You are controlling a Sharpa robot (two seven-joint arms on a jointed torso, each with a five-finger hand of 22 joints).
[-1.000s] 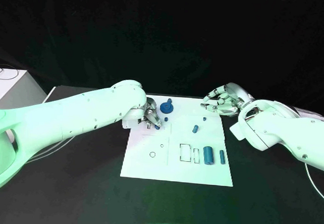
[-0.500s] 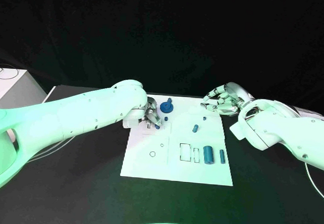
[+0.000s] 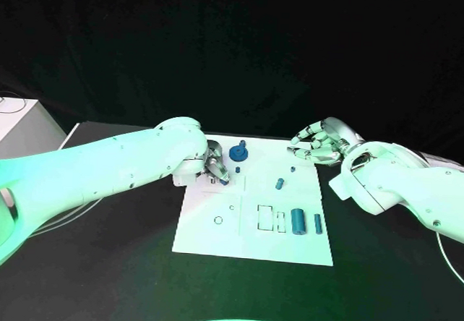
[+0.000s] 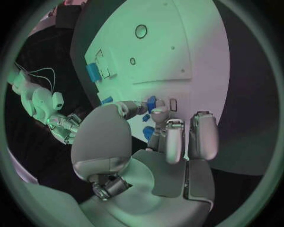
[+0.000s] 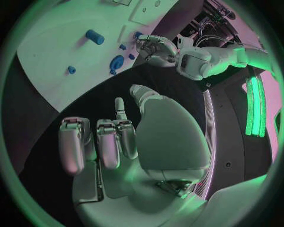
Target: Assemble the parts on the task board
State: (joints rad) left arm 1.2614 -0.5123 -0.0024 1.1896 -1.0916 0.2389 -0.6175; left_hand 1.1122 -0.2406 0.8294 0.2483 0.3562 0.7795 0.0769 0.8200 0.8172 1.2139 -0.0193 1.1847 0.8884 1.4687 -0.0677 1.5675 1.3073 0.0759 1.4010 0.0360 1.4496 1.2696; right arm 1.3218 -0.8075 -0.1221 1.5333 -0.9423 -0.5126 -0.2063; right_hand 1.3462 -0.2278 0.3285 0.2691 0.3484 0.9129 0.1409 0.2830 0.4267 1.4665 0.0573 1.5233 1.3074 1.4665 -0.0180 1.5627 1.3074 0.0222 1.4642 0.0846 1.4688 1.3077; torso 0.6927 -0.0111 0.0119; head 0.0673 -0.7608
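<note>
The white task board [image 3: 251,237] lies in the middle of the table. My left hand [image 3: 213,166] hovers over its far left corner and pinches a small blue part [image 4: 151,102] between thumb and a finger [image 4: 158,116]. A round blue part [image 3: 239,156] stands just right of that hand. Small blue pegs [image 3: 280,183] lie mid-board, and a thick blue cylinder [image 3: 299,222] with slim pieces [image 3: 318,224] rests just right of the empty near right slots. My right hand [image 3: 317,146] hangs at the board's far right corner, fingers curled, holding nothing [image 5: 112,139].
A pale box [image 3: 14,124] stands at the table's left edge with cables beside it. Black table [image 3: 112,270] surrounds the board on all sides. In the right wrist view the left hand [image 5: 155,47] shows beyond the round part [image 5: 116,62].
</note>
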